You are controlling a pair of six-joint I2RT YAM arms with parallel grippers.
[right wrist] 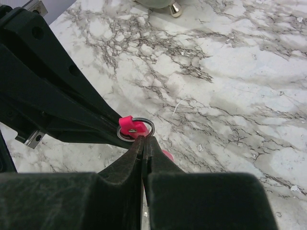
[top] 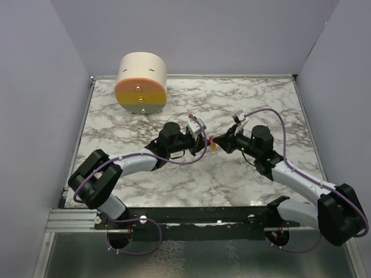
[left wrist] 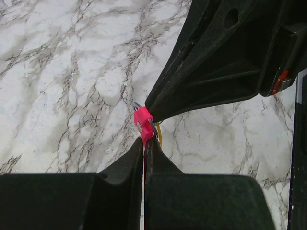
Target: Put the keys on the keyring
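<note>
The keyring is a pink strap [left wrist: 142, 123] with a small metal ring [right wrist: 149, 125] at its end. My left gripper [top: 205, 142] is shut on the strap, and the strap's end and the ring stick out past its tips. My right gripper [top: 218, 141] meets it tip to tip above the table, its jaws shut right at the ring. The key shows as a thin yellow-orange sliver [left wrist: 159, 134] just under the right fingertips. It also shows as a small orange spot in the top view [top: 214, 147]. It is hidden in the right wrist view.
A large cream-and-orange cylinder [top: 141, 83] stands at the back left of the marble table [top: 272, 110]. Grey walls close in the left, back and right sides. Both arms reach toward the table's middle.
</note>
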